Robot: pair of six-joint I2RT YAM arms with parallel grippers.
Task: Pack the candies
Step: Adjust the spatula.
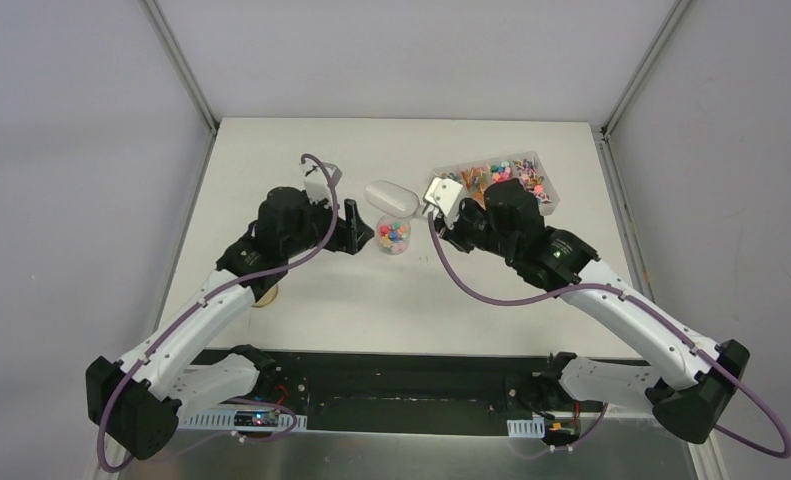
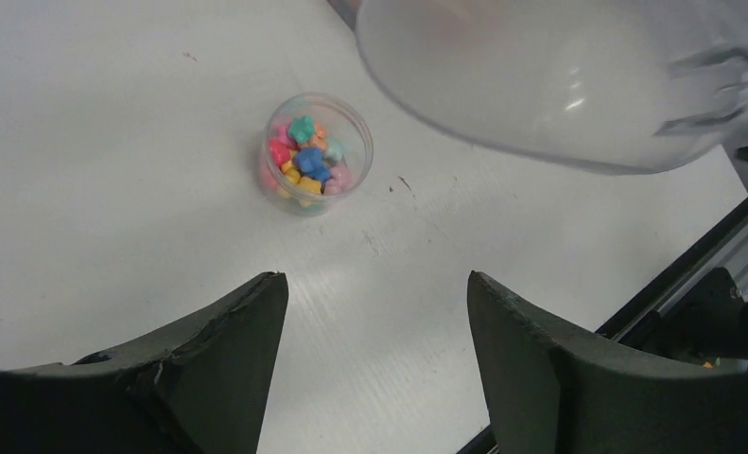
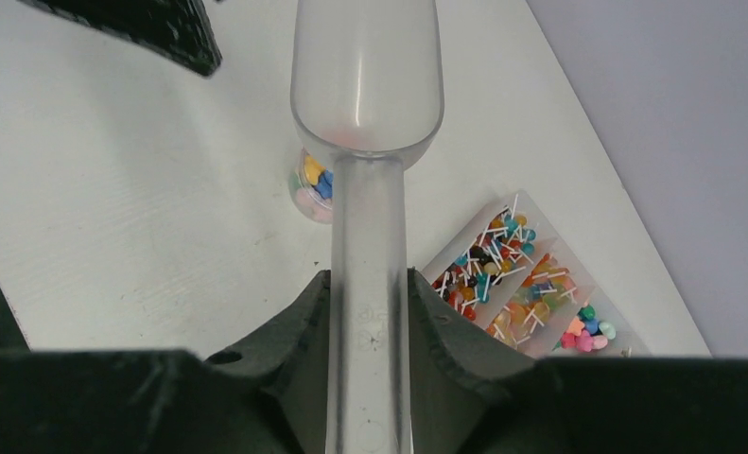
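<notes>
Candies are sitting in the small jar, so I am holding the clear scoop by its handle in the clamped right gripper close over it for pouring, with the left gripper hovering nearby, parted and empty.

The scoop hangs close above the jar of candies; bare table lies open from the jar to the left gripper

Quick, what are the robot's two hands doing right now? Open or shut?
Left gripper: open, holding nothing.
Right gripper: shut on the handle of the clear scoop.
</notes>
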